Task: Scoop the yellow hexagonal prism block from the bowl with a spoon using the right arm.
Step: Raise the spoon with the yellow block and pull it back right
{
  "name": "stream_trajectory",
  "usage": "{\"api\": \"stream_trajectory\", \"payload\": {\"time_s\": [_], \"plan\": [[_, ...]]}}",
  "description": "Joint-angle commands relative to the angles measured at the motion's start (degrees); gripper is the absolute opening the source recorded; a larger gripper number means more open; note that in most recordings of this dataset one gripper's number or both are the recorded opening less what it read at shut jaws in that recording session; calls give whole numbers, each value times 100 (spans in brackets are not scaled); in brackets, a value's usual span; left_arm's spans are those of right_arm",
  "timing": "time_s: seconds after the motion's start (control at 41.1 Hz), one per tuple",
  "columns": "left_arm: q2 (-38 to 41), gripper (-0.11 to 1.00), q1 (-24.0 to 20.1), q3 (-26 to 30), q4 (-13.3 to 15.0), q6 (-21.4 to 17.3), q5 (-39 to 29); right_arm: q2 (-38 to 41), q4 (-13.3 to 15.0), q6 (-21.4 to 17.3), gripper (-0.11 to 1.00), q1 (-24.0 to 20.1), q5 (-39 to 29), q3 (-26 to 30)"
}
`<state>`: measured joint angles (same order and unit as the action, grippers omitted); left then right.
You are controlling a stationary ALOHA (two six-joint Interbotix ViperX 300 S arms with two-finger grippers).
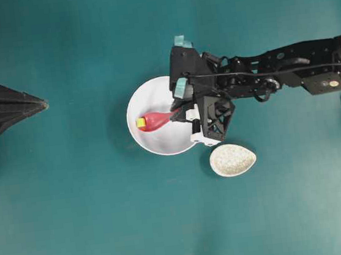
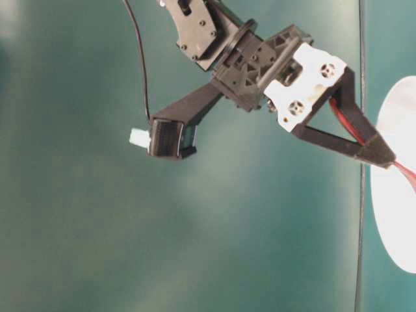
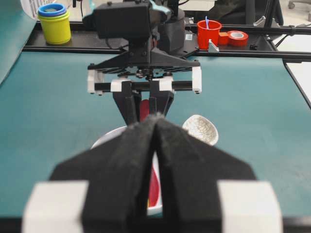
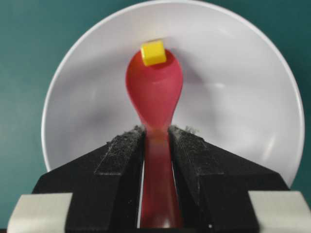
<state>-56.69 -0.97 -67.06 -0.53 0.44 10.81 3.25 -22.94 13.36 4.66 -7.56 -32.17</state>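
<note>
The white bowl (image 1: 140, 100) sits mid-table. My right gripper (image 1: 181, 115), on the teal-taped arm, hangs over its right rim, shut on the handle of the pink-red spoon (image 1: 155, 121). The scoop points left inside the bowl. The tiny yellow block (image 1: 140, 123) sits at the scoop's far tip. In the right wrist view the block (image 4: 153, 52) overlaps the front edge of the spoon (image 4: 154, 90) above the bowl (image 4: 243, 97), and the gripper (image 4: 156, 130) clamps the handle. I cannot tell if the block rests in the scoop. My left gripper (image 1: 43, 105) is shut and empty at the far left.
A speckled beige spoon rest (image 1: 232, 159) lies just right of and below the bowl. In the left wrist view, stacked yellow and blue cups (image 3: 54, 22), a red cup (image 3: 209, 31) and tape rolls (image 3: 237, 37) stand beyond the table's far edge.
</note>
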Motion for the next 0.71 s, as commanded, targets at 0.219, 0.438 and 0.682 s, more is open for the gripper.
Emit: {"api": "stream_trajectory", "payload": {"time_s": [0.219, 0.438, 0.682], "plan": [[44, 0, -9, 141, -18, 9, 26, -475, -185, -9, 25, -62, 738, -431], [44, 0, -9, 141, -18, 9, 26, -712, -202, -9, 25, -176, 1292, -765], [44, 0, -9, 141, -18, 9, 26, -984, -202, -9, 25, -369, 2127, -1151]]}}
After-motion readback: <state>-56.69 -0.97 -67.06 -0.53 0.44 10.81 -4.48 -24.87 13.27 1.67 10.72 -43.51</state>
